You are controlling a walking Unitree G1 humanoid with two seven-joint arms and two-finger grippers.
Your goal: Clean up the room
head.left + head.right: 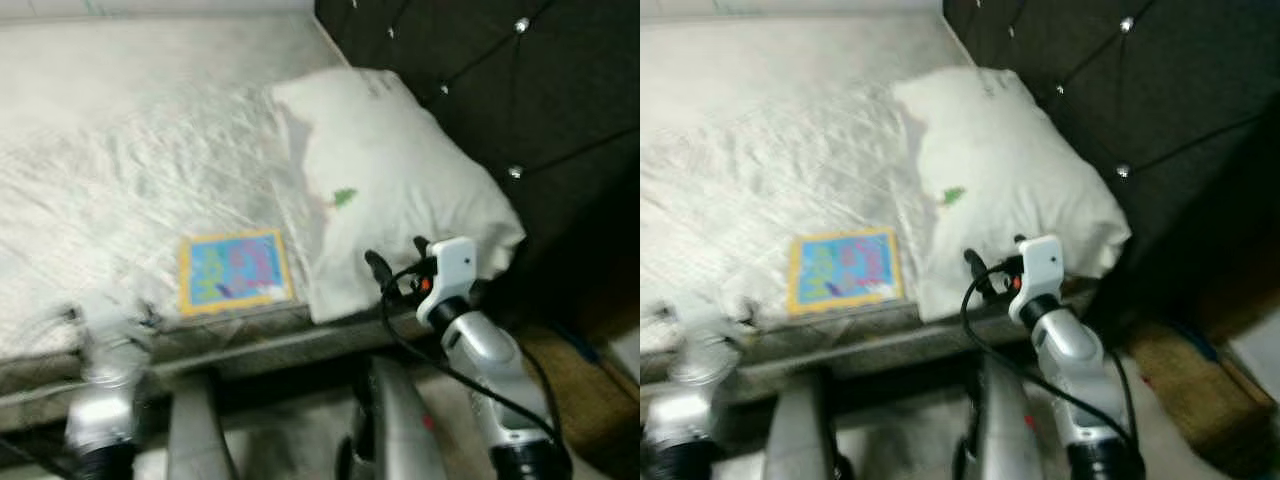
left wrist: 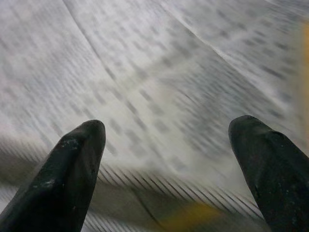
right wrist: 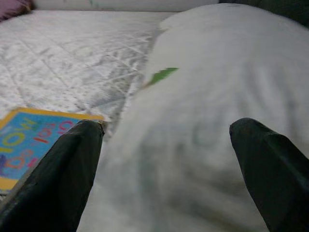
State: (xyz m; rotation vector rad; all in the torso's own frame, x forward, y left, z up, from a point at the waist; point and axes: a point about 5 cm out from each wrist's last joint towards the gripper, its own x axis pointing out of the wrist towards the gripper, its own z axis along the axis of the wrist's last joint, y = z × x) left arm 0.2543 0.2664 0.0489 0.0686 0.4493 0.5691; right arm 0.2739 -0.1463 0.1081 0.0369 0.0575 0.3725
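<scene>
Right hand (image 3: 166, 159), its two black fingers (image 3: 63, 179) spread wide and gripping nothing, hovers at the near edge of the bed just before the white pillow (image 1: 390, 180), which bears a small green mark (image 1: 344, 197). Left hand (image 2: 169, 159), likewise spread and empty, hangs low over the quilted white bedspread (image 1: 130, 150) near the bed's front edge (image 1: 250, 345). Between the two lies a flat picture book (image 1: 234, 270), yellow-bordered with a blue cover and large coloured letters too blurred to read; its long axis runs roughly across the bed, and one side lies just beside the pillow's lower corner. Behind the pillow stands a dark tufted headboard (image 1: 500, 80) with shiny buttons. A brown mat (image 1: 575, 385) lies on the floor to the right.
</scene>
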